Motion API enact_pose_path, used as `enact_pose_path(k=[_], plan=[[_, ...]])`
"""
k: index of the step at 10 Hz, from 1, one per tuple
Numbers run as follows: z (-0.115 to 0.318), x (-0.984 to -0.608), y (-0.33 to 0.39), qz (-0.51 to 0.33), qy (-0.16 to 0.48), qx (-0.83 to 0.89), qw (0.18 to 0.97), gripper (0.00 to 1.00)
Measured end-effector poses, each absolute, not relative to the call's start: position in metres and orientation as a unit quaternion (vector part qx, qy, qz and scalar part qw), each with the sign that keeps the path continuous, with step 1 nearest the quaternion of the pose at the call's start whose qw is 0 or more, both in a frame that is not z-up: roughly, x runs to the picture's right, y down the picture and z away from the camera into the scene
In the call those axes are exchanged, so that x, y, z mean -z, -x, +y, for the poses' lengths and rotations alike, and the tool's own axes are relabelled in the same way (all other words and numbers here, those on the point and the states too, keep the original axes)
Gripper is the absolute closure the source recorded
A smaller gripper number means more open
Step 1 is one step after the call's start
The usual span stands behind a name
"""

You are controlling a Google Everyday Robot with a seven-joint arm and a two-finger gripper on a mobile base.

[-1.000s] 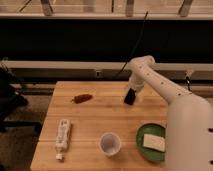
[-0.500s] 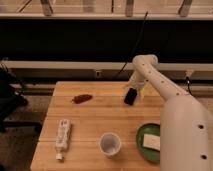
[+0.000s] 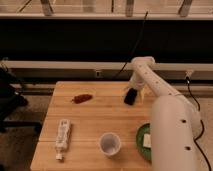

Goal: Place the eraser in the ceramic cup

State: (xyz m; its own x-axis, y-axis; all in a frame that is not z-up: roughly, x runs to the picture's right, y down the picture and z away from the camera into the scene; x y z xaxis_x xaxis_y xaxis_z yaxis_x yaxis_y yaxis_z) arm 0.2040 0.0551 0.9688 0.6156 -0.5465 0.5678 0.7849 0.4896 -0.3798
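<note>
One bulky white arm [image 3: 175,125] fills the right foreground. Over the last second its thick lower body has swung left, so it now hides more of the green plate [image 3: 141,145]. The wooden table [image 3: 90,120] carries everything else. A long white object [image 3: 62,138], perhaps a power strip, lies near the front left edge. The plate sits at the front right with a pale block [image 3: 147,140] on it. The ceramic cup [image 3: 109,144] stands upright and empty just left of the plate. A small reddish object [image 3: 81,98] lies towards the far left.

The pale gripper [image 3: 131,96] hangs low over the far right part of the table, well apart from the cup, and has hardly shifted while the arm turned. It is open and has hold of nothing. I cannot pick out the eraser with certainty: it may be the pale block, or it may be the dark object at the gripper. In my judgement the move to the cup is yet to be made.
</note>
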Motion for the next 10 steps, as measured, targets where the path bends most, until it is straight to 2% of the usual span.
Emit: enact_pose_path(k=[2,3,4,6,10], plan=[[0.0584,-0.9769,-0.2023,-0.185,0.323,0.401,0.837,0.2],[0.059,-0.9781,-0.2043,-0.183,0.325,0.402,0.836,0.23],[0.0597,-0.9795,-0.2057,-0.181,0.328,0.403,0.835,0.3],[0.0589,-0.9812,-0.2023,-0.18,0.332,0.409,0.831,0.54],[0.0525,-0.978,-0.2053,-0.18,0.333,0.404,0.833,0.94]])
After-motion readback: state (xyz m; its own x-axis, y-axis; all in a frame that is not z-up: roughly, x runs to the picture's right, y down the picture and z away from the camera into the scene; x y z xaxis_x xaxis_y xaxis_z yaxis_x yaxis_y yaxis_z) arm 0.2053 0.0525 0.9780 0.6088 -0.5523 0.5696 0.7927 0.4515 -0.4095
